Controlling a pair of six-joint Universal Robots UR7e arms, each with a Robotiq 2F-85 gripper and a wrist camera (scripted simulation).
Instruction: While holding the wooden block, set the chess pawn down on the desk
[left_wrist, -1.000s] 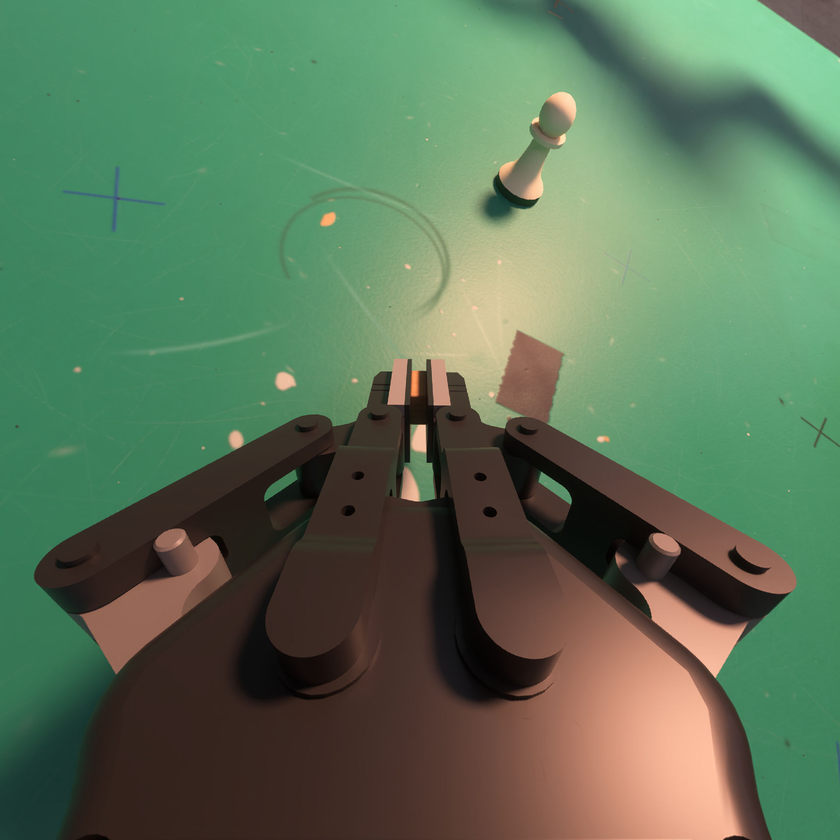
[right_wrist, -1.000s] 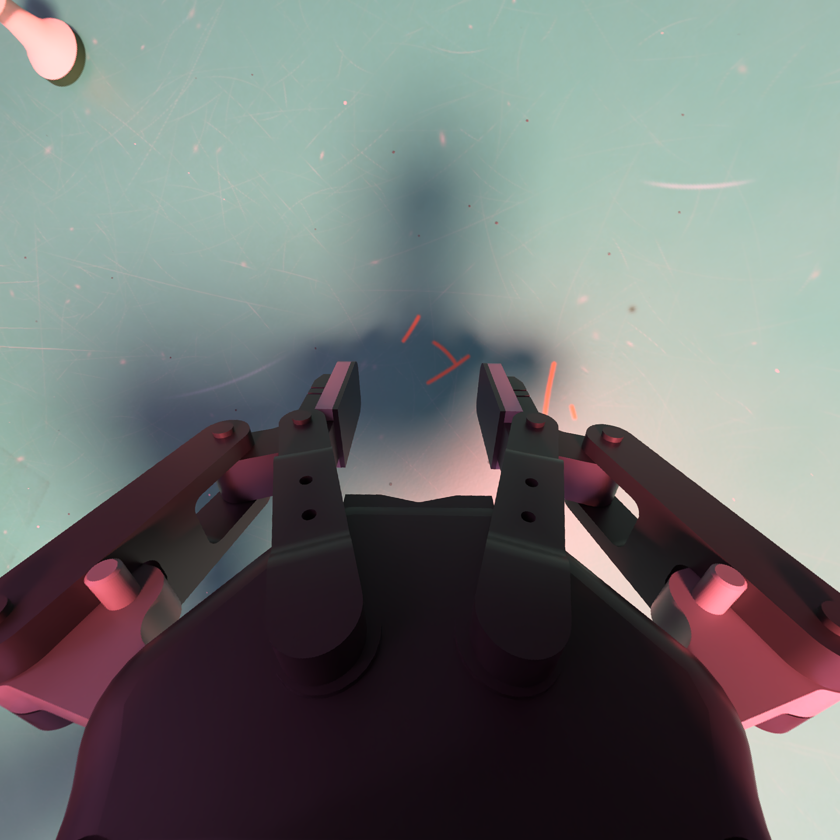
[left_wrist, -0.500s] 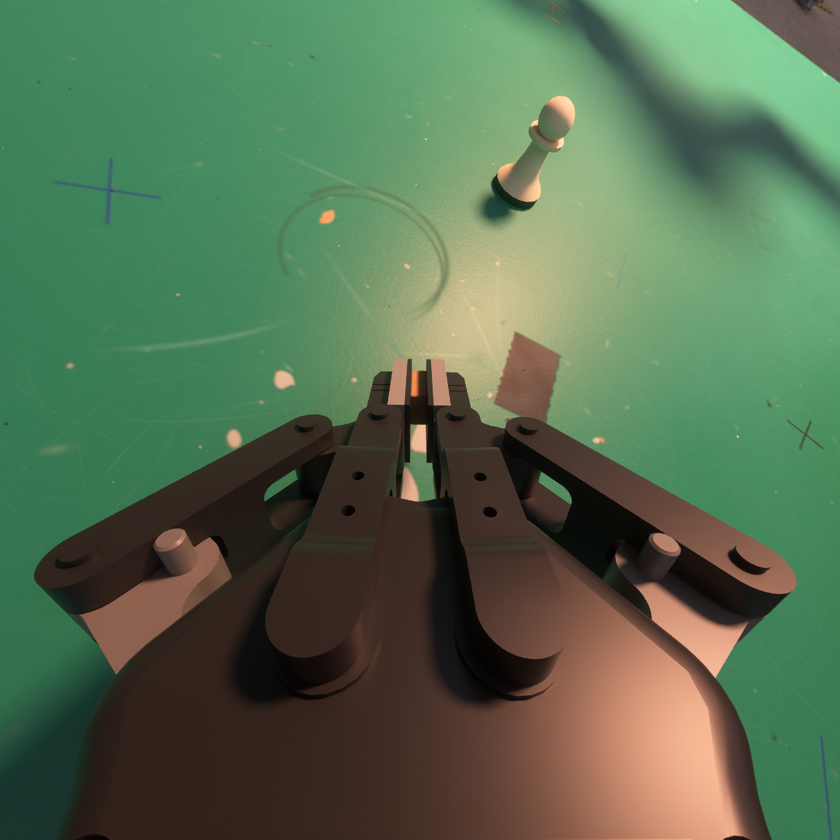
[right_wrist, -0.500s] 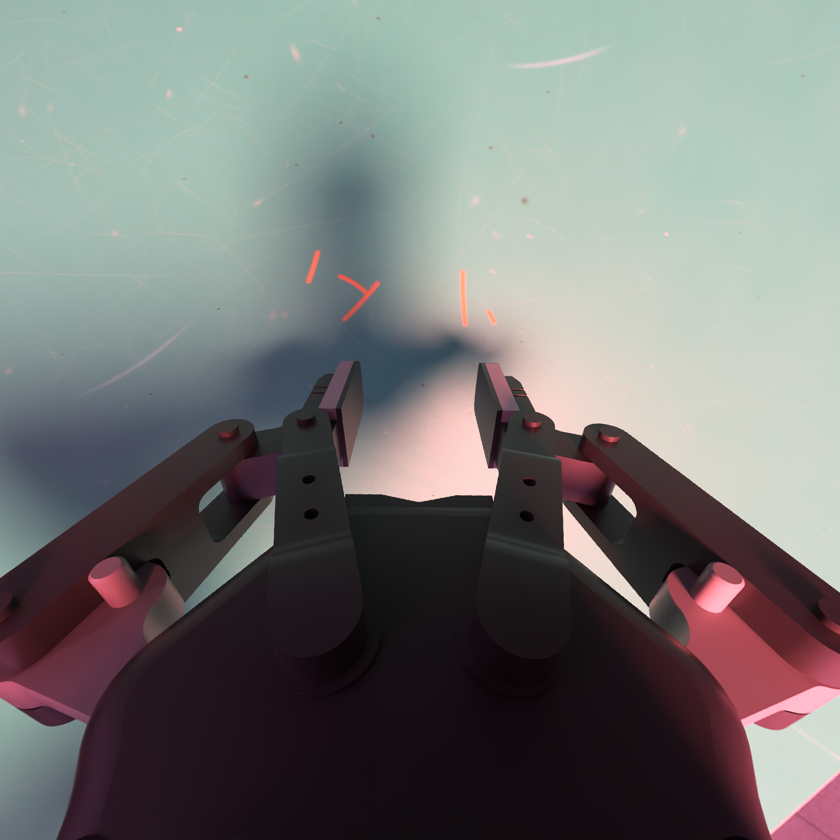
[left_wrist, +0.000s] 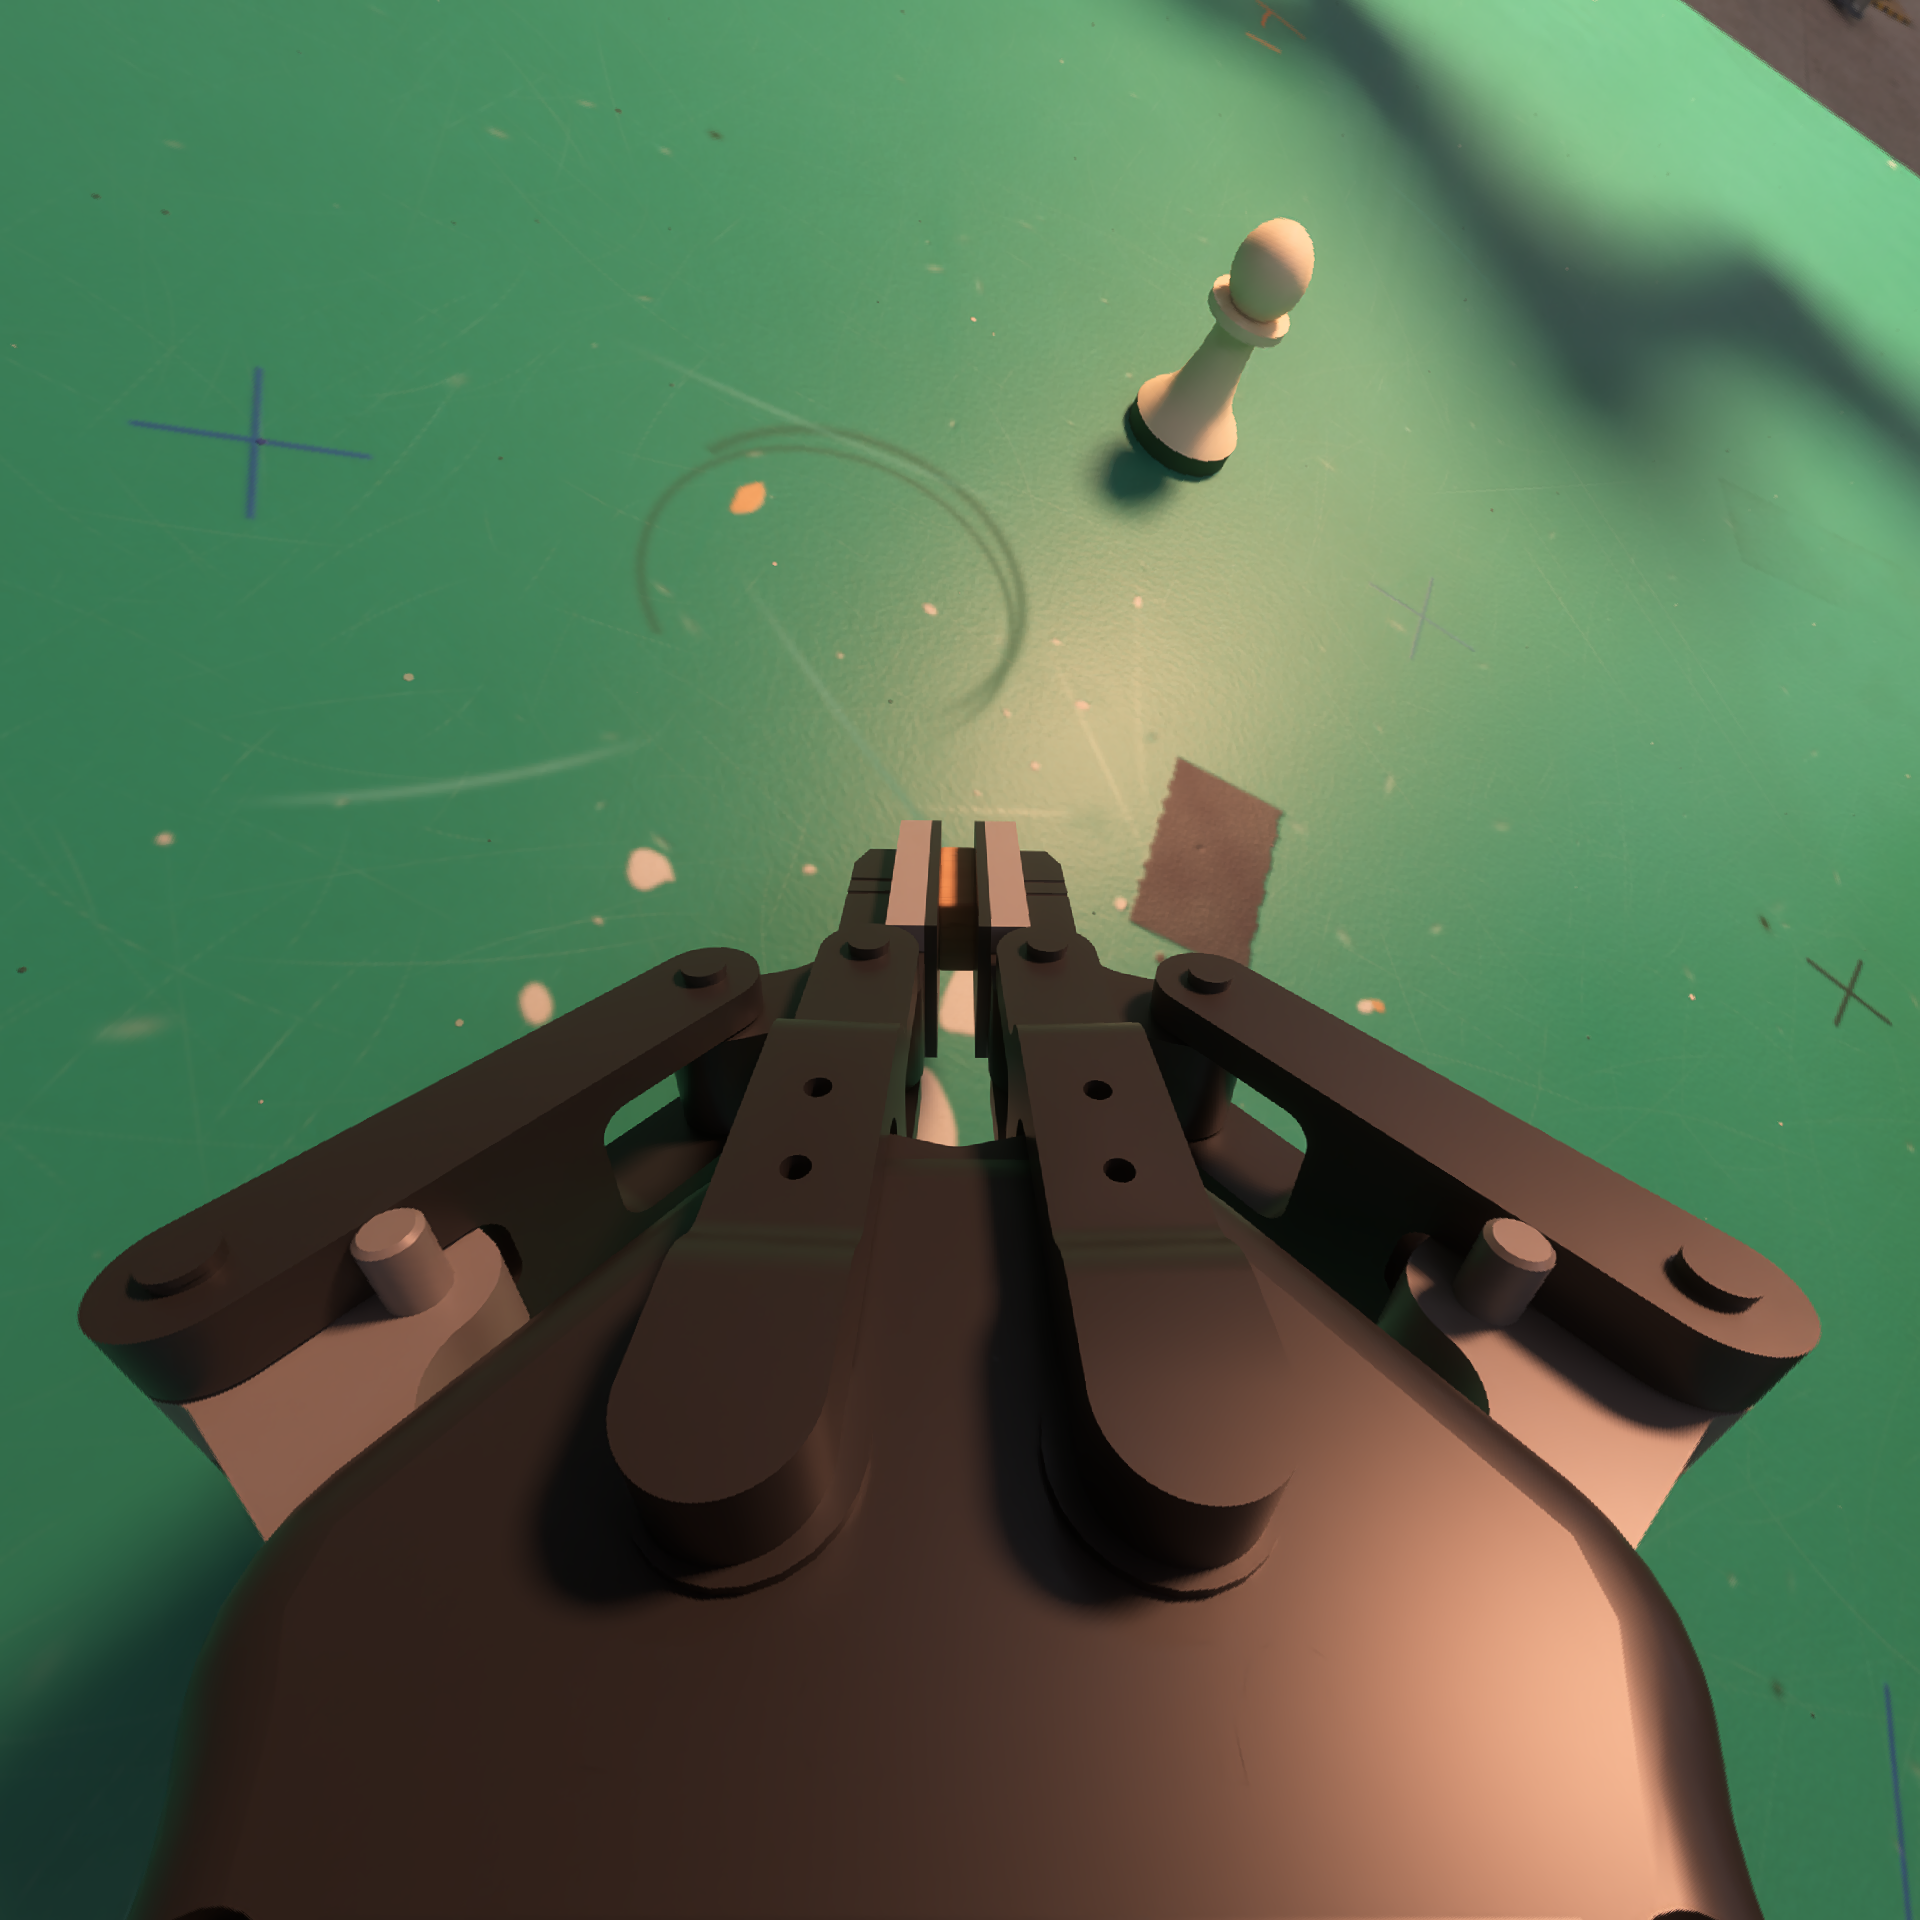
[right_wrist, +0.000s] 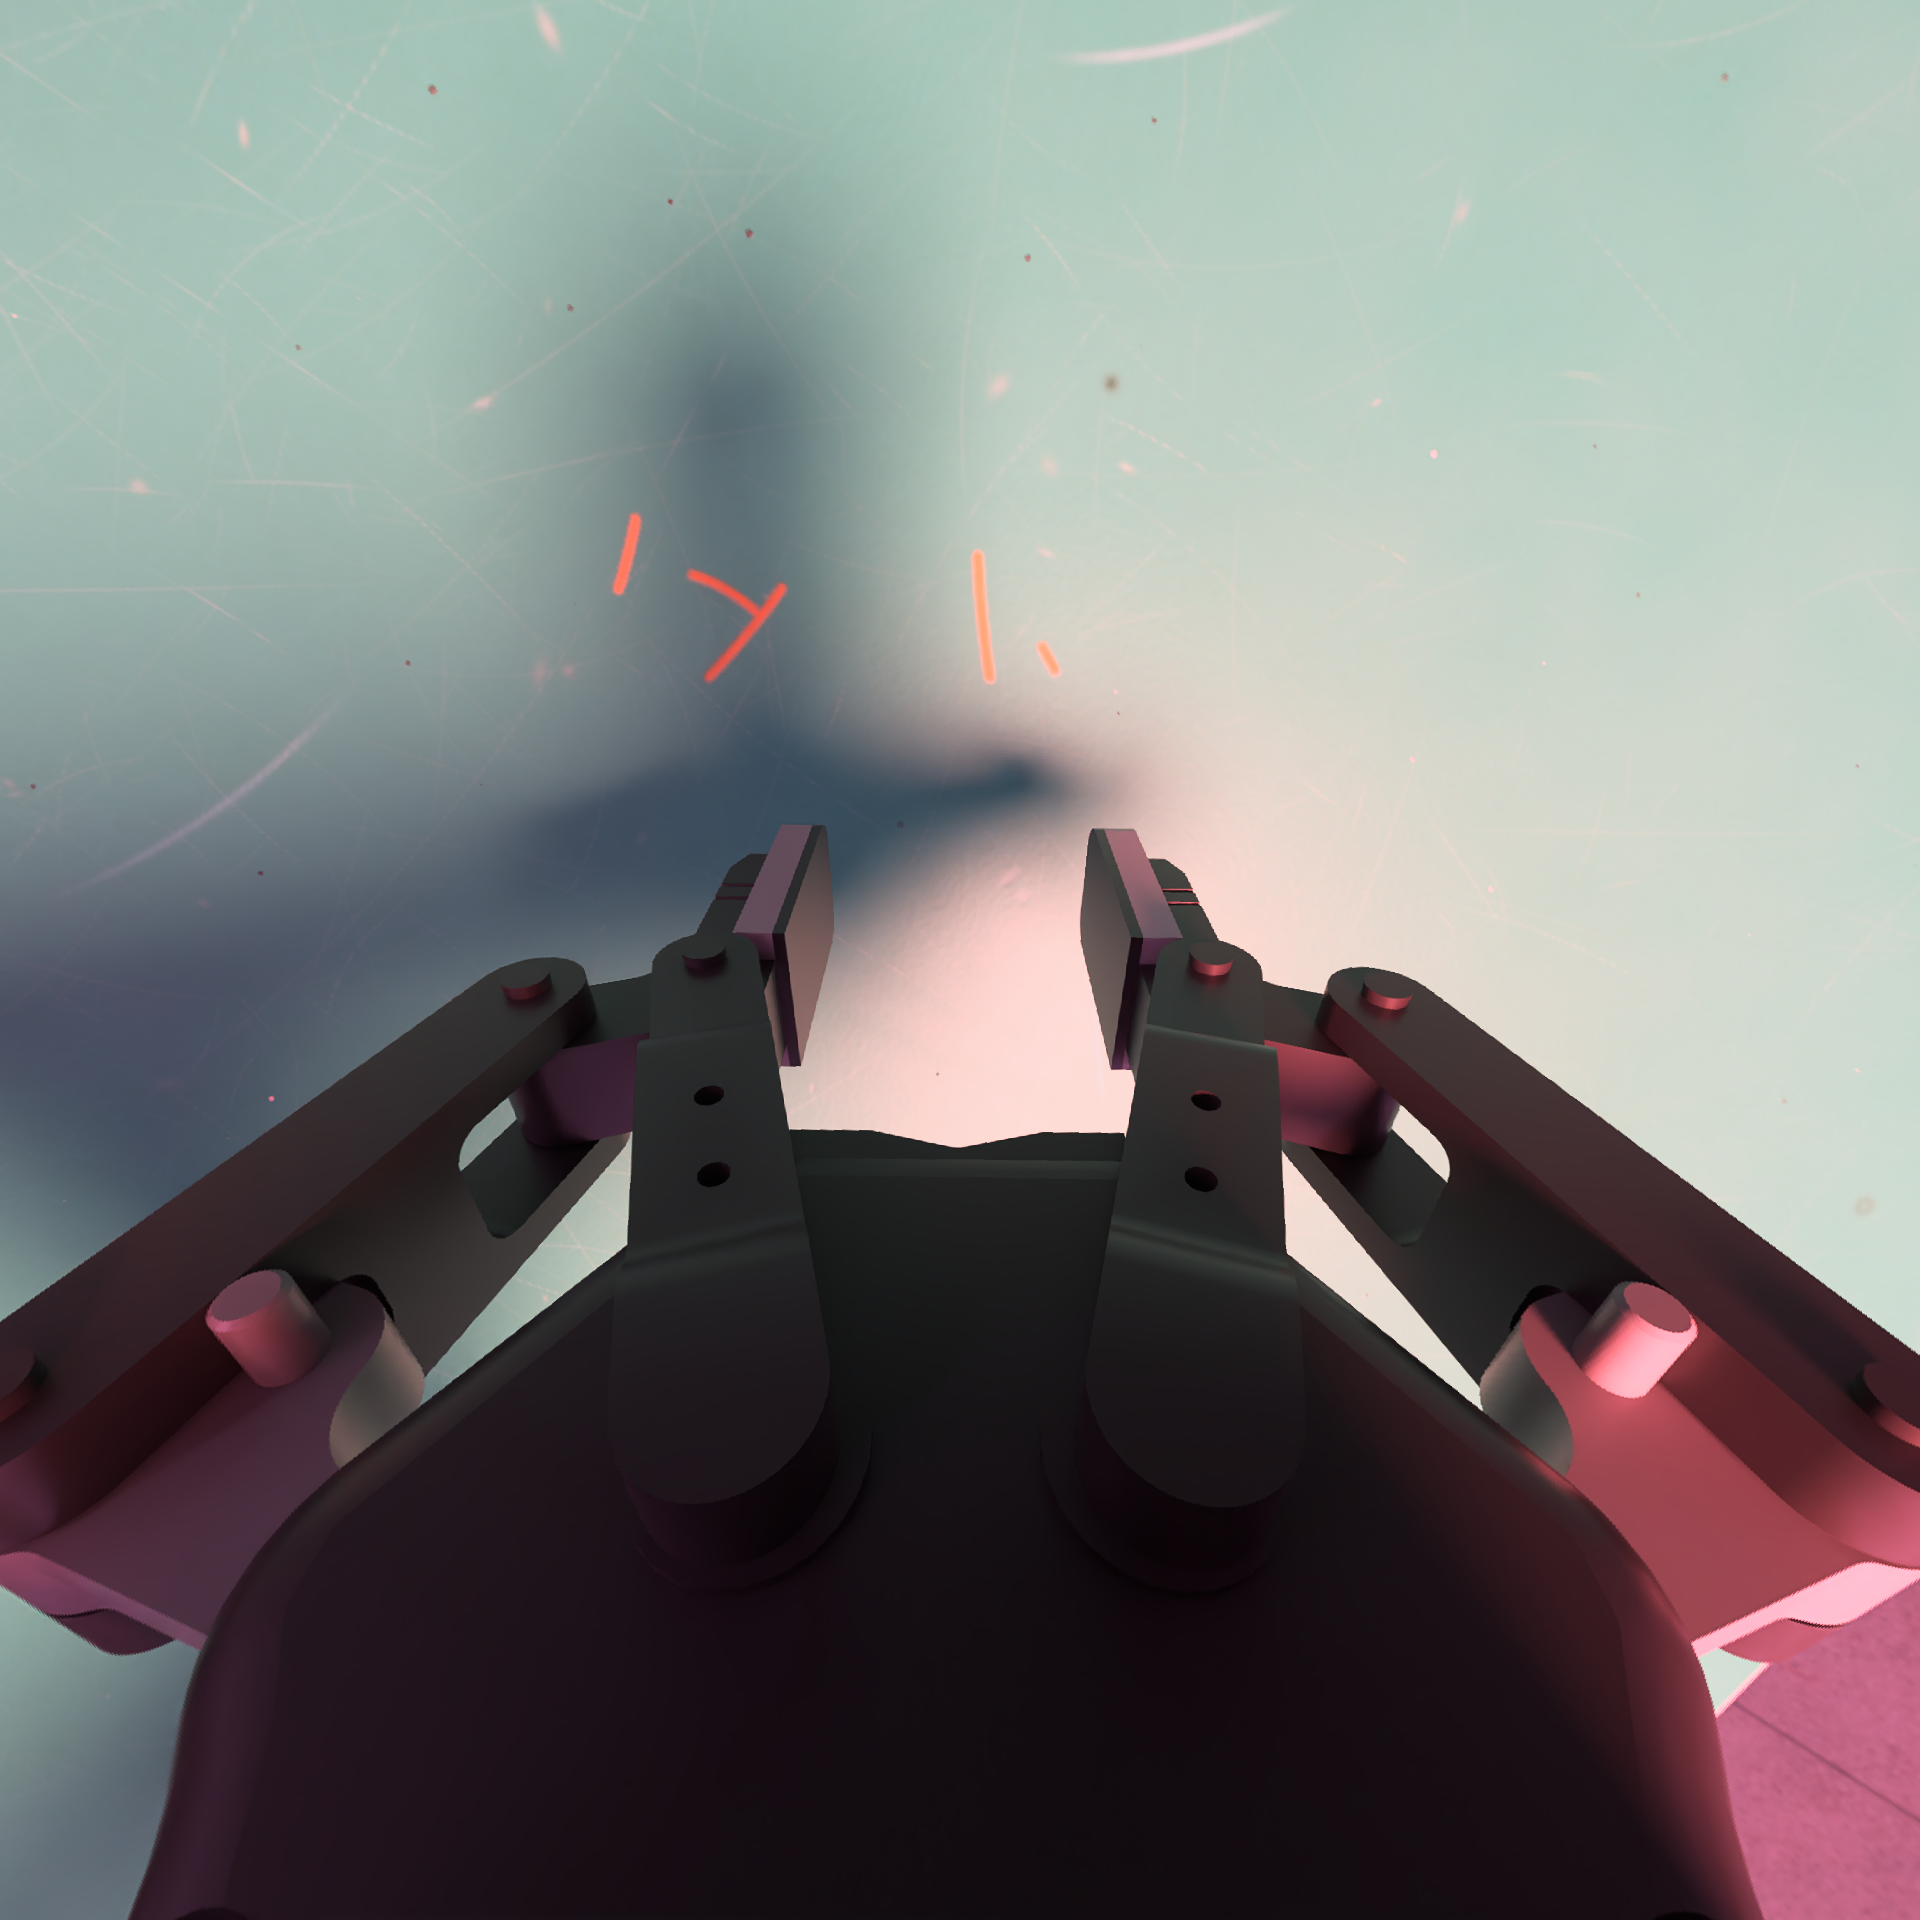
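Pawn (left_wrist: 1216, 353) stood upright on the green desk (left_wrist: 416, 260), far and to the right of the left gripper (left_wrist: 957, 878), wooden block (left_wrist: 953, 878) clamped between its fingers, right gripper (right_wrist: 957, 914) held with fingers apart, nothing between them, above the pale scratched desk surface.

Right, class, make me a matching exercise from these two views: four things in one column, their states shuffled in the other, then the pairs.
1. chess pawn
2. wooden block
3. left end effector
4. right end effector

a. fingers apart, nothing between
b. upright on the green desk
c. shut on a small orange piece
d. pinched between two pads

Pairs: 1-b, 2-d, 3-c, 4-a
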